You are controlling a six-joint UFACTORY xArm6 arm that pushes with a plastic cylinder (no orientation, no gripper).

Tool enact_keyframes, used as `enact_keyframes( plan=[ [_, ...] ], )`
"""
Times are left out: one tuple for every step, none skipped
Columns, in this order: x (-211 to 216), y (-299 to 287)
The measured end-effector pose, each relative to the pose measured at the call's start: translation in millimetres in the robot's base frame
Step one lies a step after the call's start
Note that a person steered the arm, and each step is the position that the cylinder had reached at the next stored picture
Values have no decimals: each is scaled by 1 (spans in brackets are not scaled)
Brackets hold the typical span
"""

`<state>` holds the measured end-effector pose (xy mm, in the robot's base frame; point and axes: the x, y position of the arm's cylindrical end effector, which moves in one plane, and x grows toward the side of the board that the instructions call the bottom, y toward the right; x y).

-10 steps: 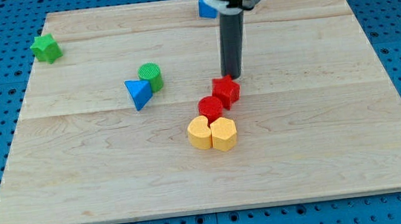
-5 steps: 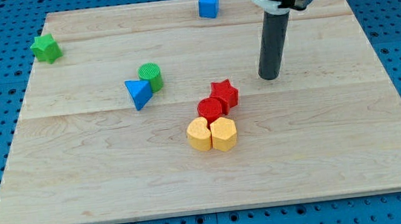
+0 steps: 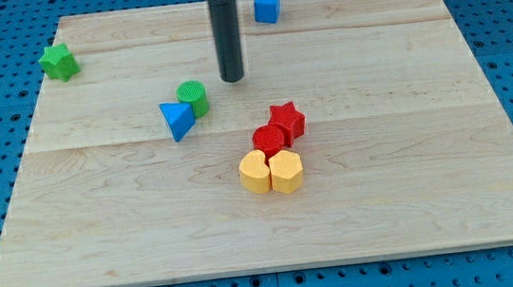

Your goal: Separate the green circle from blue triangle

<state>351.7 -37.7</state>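
Note:
The green circle [image 3: 193,98] stands left of the board's middle. The blue triangle [image 3: 176,119] touches it at its lower left. My tip [image 3: 232,78] rests on the board just to the upper right of the green circle, a short gap away from it. The dark rod rises from the tip to the view's top.
A red star [image 3: 287,121] and a red circle [image 3: 269,140] sit right of centre, with two yellow blocks [image 3: 272,171] touching below them. A green star [image 3: 58,61] is at the top left. A blue cube [image 3: 267,5] is at the top edge. The wooden board [image 3: 432,173] has blue pegboard around it.
My tip moved from beside the red star out to the right, then swung left across the board to just upper right of the green circle. The red star has shifted slightly to the lower left.

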Motion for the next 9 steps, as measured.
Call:
enact_keyframes(
  plan=[
    [0,-13],
    [-16,7],
    [-31,18],
    [-6,15],
    [58,15],
    [107,-6],
    [113,-65],
    [60,-63],
    [27,-41]
  ],
)
